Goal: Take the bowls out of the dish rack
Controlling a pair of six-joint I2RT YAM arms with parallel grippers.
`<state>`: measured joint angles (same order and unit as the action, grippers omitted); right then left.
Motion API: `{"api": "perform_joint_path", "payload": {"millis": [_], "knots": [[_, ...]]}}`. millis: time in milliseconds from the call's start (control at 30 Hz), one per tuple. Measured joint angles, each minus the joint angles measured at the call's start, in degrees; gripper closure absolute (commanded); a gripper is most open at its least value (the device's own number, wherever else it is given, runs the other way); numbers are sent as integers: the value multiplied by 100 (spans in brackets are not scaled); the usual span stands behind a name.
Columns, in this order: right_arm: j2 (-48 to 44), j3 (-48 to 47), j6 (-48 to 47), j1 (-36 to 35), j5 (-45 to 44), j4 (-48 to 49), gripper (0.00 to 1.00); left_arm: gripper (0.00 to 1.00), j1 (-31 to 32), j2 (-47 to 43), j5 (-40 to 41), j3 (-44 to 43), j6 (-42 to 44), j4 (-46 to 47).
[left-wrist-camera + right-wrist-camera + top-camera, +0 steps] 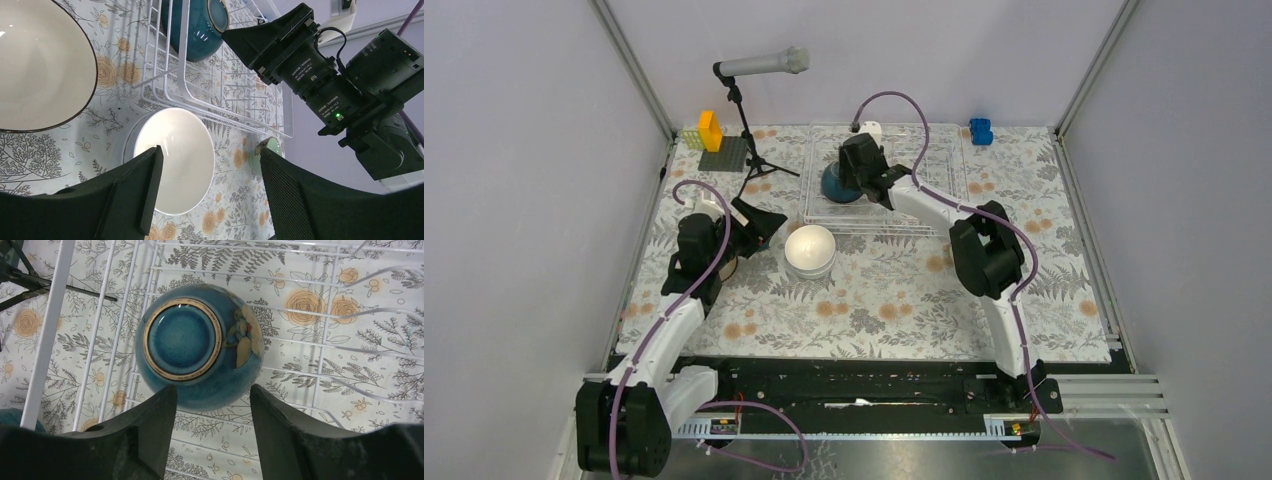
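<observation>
Teal glaze, glossy and deep: that's the teal bowl (200, 345) sitting in the left part of the dish rack (934, 190), at the far middle of the worktop (904, 300). Its foot ring faces up toward the wrist camera, a tan unglazed band around a speckled blue centre, with a cream and orange flower painted on its flank. No other bowl shows inside the wires from any view.

The right hand (212, 400) hangs just over it, spread wide, one finger either side of the bowl's near edge, nothing gripped. So the step in hand looks like the pick of this bowl. The next move calls for a drop down around the rounded wall, or a bite on that foot ring, and a firm close. The glaze looks slick and the curve could let it squirt out, so a centred grip matters. Then lift clear of the rack's low side.

Over on the left, the left hand (210, 155) hovers wide and empty above a white bowl (172, 160) already out on the floral cloth, just near of the rack. A dark-rimmed bowl (35, 65) sits beside it, and a mint bowl (268, 146) peeks behind a finger.
</observation>
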<state>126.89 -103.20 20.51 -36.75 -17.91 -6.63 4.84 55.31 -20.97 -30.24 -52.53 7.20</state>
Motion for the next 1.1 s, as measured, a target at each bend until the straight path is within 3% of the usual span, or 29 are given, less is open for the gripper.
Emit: {"api": "perform_joint_path", "payload": {"millis": [133,433,833,1100], "knots": [[-44,17,-48,2,35,4,30,23,0,-35,-2,-4,26,-44],[452,-1121,-157,31,114,-179,0,23,0,-33,-28,-22,133,-140],[1764,-2747,-402,197,251,-605,0,22,4,-24,-31,-131,254,-240],[1812,-2643,-326,199,254,-765,4,22,4,-7,-31,-131,256,-297]]}}
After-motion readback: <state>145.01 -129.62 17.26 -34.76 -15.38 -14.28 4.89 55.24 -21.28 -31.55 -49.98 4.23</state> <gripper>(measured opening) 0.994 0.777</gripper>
